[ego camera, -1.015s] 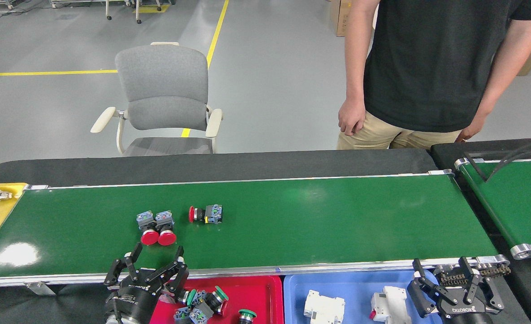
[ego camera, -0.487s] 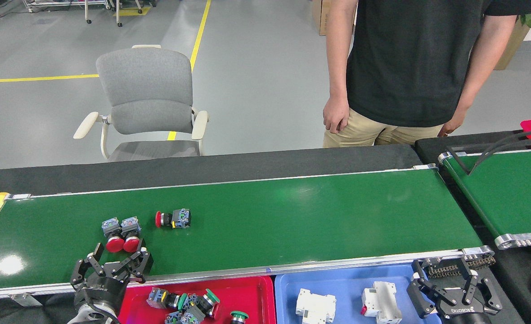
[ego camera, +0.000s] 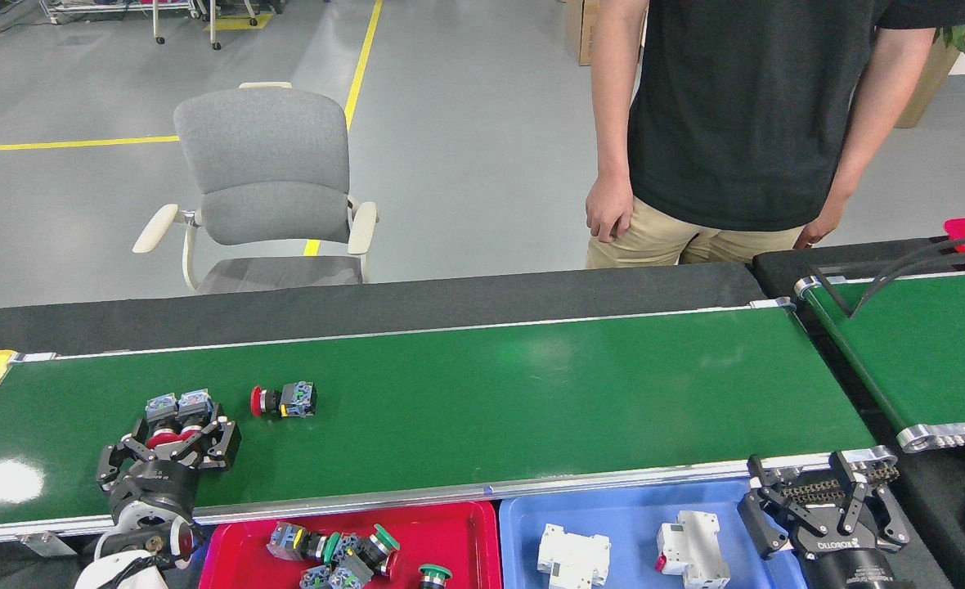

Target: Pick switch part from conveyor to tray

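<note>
conveyor (ego camera: 482, 393): switch caps (ego camera: 168, 438) behind left gripper (ego camera: 168, 442)

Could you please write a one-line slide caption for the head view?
Left gripper open around two red switch parts on the conveyor.

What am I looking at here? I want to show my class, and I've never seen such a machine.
This single picture comes from a humanoid robot's own head, looking down. Its left hand, fingers spread open, reaches over two red-capped switch parts on the long green conveyor; it grips nothing yet. A third switch part lies alongside. The right hand waits open and empty. Below sit a red tray of switch parts and a blue tray holding white parts. A person stands behind.
</note>
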Controlling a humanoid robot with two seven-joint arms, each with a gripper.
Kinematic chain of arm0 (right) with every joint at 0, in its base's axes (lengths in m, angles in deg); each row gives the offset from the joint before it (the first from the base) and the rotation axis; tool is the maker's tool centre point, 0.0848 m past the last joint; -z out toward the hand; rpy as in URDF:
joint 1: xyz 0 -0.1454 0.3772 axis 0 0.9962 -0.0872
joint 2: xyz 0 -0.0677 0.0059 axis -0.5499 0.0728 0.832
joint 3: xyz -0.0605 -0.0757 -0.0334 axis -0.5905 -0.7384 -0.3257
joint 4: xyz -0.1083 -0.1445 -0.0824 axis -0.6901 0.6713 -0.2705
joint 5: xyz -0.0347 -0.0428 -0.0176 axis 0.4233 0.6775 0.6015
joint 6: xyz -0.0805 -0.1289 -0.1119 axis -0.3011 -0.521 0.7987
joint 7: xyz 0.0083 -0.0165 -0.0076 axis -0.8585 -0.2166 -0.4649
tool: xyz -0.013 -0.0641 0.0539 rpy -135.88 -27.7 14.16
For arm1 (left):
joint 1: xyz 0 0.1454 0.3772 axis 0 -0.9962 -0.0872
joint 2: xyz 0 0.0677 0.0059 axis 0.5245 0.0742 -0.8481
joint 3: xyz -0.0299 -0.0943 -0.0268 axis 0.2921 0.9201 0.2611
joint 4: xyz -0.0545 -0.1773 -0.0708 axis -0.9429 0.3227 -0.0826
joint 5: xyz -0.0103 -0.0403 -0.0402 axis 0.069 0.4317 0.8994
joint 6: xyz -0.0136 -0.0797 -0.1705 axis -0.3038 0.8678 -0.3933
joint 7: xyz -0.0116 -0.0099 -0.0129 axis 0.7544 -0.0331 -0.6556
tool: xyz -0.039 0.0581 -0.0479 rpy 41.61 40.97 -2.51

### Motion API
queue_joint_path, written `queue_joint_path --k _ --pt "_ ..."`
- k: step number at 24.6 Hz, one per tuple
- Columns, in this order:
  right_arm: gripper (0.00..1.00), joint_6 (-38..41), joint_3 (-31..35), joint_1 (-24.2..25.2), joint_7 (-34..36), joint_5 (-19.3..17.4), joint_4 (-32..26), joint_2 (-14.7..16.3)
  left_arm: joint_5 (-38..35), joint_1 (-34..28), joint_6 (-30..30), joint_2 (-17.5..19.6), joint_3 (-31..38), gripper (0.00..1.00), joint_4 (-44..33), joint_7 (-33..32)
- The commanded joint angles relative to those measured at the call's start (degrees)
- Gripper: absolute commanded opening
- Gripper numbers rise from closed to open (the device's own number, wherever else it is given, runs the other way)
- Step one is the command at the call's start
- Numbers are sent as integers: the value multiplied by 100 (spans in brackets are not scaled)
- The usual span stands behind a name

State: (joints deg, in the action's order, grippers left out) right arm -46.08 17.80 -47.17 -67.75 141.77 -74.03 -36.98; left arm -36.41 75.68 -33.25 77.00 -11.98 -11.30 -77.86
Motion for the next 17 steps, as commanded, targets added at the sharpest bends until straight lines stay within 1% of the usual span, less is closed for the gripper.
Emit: queue_joint_path --k 1,2,4,6,8,11,13,14,15,16,17 --pt "100 -37 53 -182 9 -24 -51 50 40 79 -77 32 -21 27 -59 65" --pt "100 -37 88 -243 9 -24 -42 42 84 26 -192 6 -21 21 -129 73" --pt "100 -28 140 -217 9 -24 -42 42 172 -228 -674 -12 -30 14 -568 73" --pt "100 -11 140 -208 9 -24 -42 42 278 -607 -1202 -20 -30 14 -1192 73" --pt "100 -20 140 -261 9 -24 -42 42 533 -1143 -1932 -20 -30 14 -1860 73" --pt "100 -20 149 -270 18 -24 -42 42 787 -2022 -3382 -91 -39 16 -2854 65" --pt "100 -20 149 -261 18 -24 -7 42 972 -2584 -4331 -231 -118 19 -3407 56" --pt "100 -11 149 -270 18 -24 20 50 1034 -2778 -4525 -258 -171 23 -3539 47" --pt "100 -11 149 -279 18 -24 20 50 1069 -2866 -4525 -258 -232 31 -3601 38" --pt "100 -20 149 -296 18 -24 28 50 1077 -2927 -4525 -267 -285 48 -3627 29" --pt "100 -11 149 -331 18 -24 28 42 1077 -2953 -4525 -311 -320 77 -3645 21"
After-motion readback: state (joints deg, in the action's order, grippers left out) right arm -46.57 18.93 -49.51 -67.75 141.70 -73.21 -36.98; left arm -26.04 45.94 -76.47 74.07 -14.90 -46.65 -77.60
